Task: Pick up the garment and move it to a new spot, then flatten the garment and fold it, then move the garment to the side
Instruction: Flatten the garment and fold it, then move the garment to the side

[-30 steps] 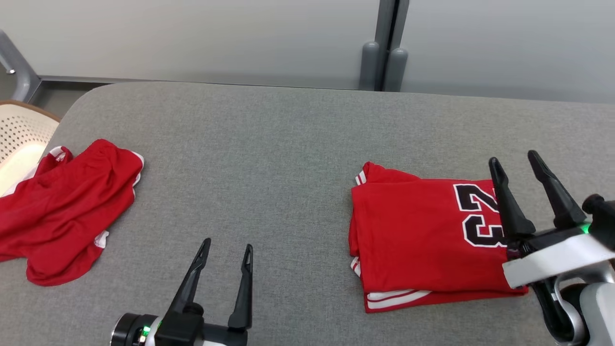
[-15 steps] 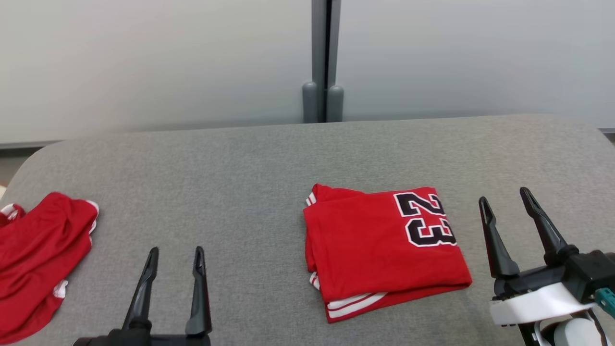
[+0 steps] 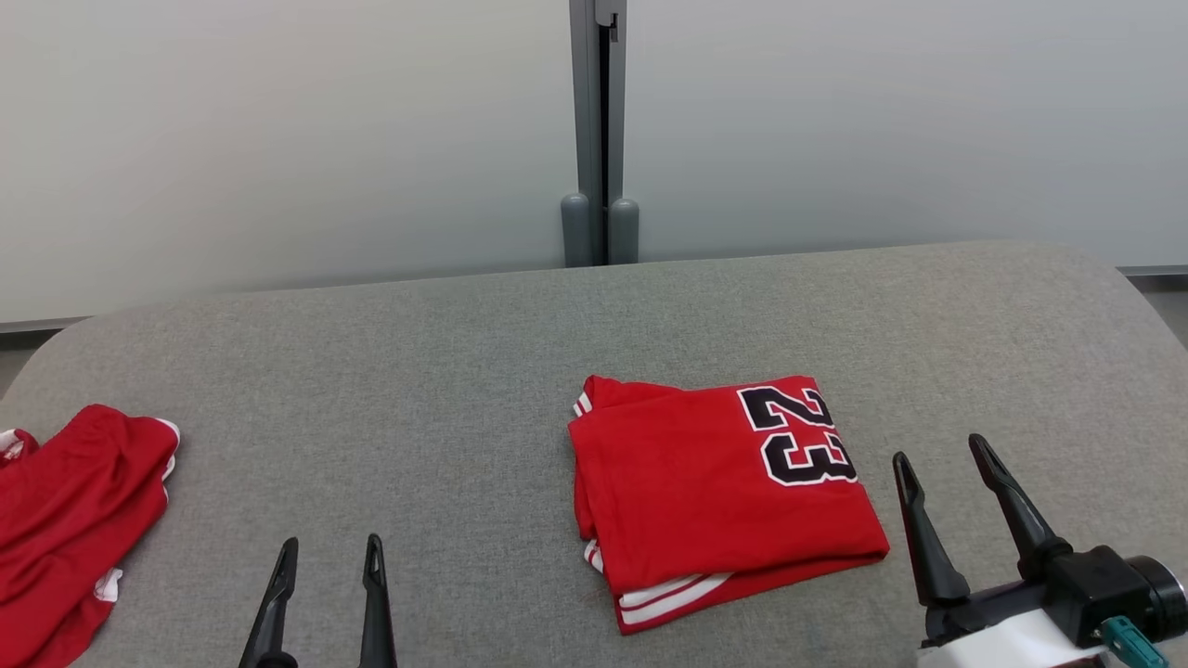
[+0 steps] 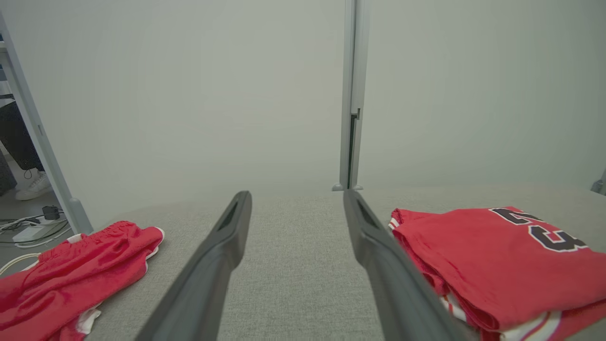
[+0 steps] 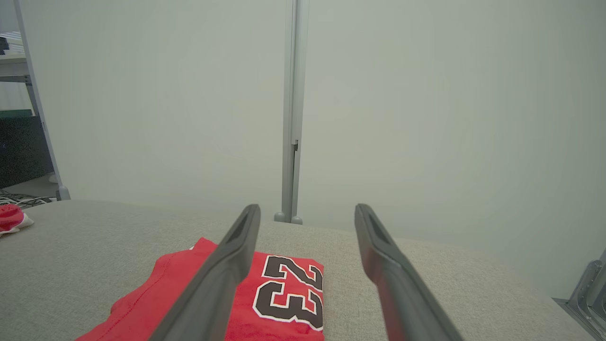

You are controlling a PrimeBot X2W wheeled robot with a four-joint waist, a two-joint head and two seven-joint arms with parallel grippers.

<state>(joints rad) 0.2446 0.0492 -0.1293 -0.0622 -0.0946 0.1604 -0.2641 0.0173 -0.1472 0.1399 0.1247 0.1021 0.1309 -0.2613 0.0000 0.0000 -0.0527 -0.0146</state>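
Black, white-edged number "23" on the folded red jersey.

Three cameras over one grey surface.
The head view looks forward and down from behind the left pincer and right pincer; each wrist view sits low, sighting along its own pincer toward the wall. All share the folded garment, lying between the two pincers.

Grey padded table — pale wall panels behind, split by a grey post.
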